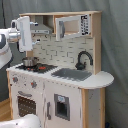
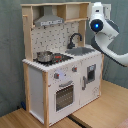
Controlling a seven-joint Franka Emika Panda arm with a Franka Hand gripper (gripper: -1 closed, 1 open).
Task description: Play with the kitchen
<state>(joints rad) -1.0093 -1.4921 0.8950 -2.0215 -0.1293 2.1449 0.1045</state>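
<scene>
Up at the first exterior view's left, the gripper (image 1: 24, 34) hangs in front of the kitchen, toward the microwave side, well clear of the pot (image 1: 29, 62). Whether its fingers are spread or closed I cannot tell; nothing seems to be held in them. In the second exterior view only the arm's white head with a blue light shows, at the second exterior view's right near the upper shelf, and the fingers are hidden.

The kitchen (image 2: 60, 60) stands on a wooden floor against a grey backdrop, filling the middle of both exterior views. Most of its parts look untouched: the pot sits upright on the stove, the oven door (image 2: 65, 94) is shut, the faucet (image 1: 83, 57) arches over the sink (image 1: 71, 74), which appears empty, but the microwave (image 1: 71, 26) door is swung open.

Judging from this, the play has hardly produced any change. Only the microwave door is open, nothing else is lifted or moved. The arm is near the sink and microwave side, so the microwave or the faucet seems the likeliest thing to be handled. Most of the task appears left to do.
</scene>
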